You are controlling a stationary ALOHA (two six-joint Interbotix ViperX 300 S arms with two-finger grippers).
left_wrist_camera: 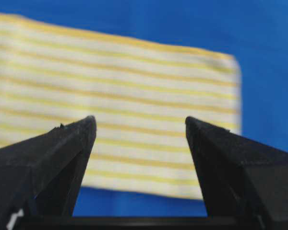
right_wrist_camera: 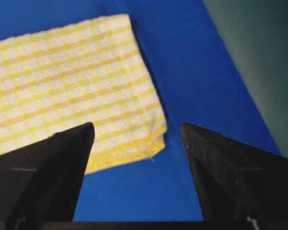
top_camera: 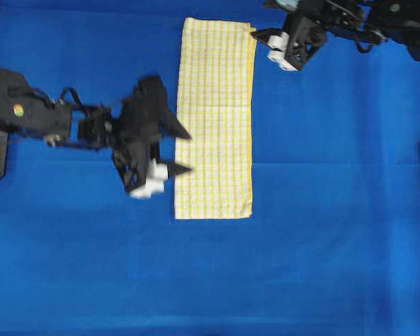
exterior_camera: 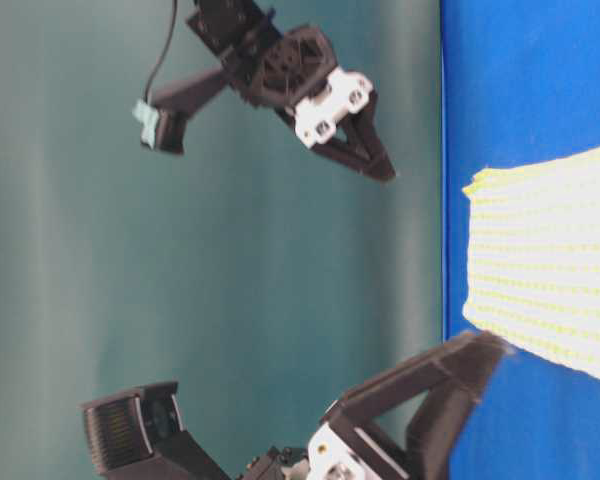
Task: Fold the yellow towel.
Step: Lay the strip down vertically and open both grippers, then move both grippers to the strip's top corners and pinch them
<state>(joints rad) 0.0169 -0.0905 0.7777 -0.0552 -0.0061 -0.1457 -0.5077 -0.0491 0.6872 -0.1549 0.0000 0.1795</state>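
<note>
Left gripper [top_camera: 169, 150], jaws wide and empty, beside the long left edge of the yellow towel [top_camera: 215, 119]. Towel lies flat as a narrow strip on the blue cloth [top_camera: 322, 245]. Right gripper [top_camera: 264, 38], jaws wide and empty, near the upper right corner. Risk: pinching the blue cloth along with the thin edge.

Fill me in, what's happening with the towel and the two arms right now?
The yellow towel lies flat on the blue table cover as a long narrow strip, apparently already folded. Neither arm holds it. The left gripper sits at the strip's left edge, fingers apart and empty. The right gripper is at the strip's top right corner in the overhead view, also open and empty.
</note>
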